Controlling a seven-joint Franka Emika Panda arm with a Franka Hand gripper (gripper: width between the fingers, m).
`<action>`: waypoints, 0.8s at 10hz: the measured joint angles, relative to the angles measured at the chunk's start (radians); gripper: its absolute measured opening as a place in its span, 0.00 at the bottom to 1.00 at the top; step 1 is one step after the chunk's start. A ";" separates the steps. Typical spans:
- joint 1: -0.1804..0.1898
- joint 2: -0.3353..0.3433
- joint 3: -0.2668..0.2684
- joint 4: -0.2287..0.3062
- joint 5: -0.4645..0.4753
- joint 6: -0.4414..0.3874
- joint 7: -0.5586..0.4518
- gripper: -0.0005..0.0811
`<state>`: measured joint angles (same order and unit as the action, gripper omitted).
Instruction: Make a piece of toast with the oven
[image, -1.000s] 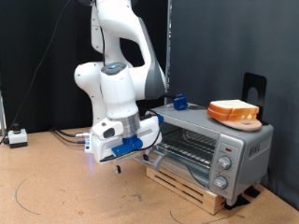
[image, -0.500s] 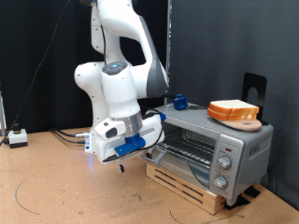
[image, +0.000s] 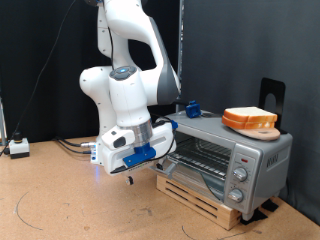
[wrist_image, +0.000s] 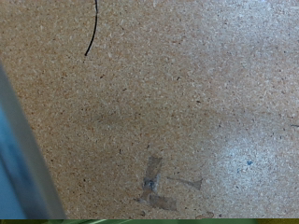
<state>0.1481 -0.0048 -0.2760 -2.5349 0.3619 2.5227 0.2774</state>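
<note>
- Exterior view is showing my hand (image: 124, 162) hanging over the desk (image: 60, 200), just beside the open door (image: 168, 166) of the oven (image: 225, 152), at the exterior view's left of it; my fingers are pointing down and are too small there for me to tell how far apart they are standing.
- Wrist view is giving me only bare chipboard, a thin black line (wrist_image: 92, 33), some scuff marks (wrist_image: 157, 182) and a large grey-blue edge at the left (no fingertip is showing at all), so I am seeing nothing held and cannot say whether they are parted or closed.
- The two slices of bread are sitting on a round wooden board (image: 258, 129) on top of the oven, well apart from my hand; the wire rack (image: 205, 155) inside is looking bare as far as I can see.
- I am judging the door the nearest hazard: it is lying open close to my hand, and a sideways swing at this height could be knocking it or shifting the oven on its wooden pallet (image: 195, 192).
- The slices are looking stacked, so a grasp could be dragging both, or tipping the board off the oven's top.
- I am also hanging over the desk, where a large drop could be jamming my fingers into the surface.
</note>
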 joint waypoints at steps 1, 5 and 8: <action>0.000 0.000 0.000 0.002 0.005 0.001 -0.001 1.00; -0.001 0.000 -0.002 0.011 0.006 0.001 -0.003 1.00; -0.006 0.007 -0.005 0.010 -0.024 0.007 0.010 1.00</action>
<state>0.1424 0.0026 -0.2810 -2.5245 0.3379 2.5299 0.2878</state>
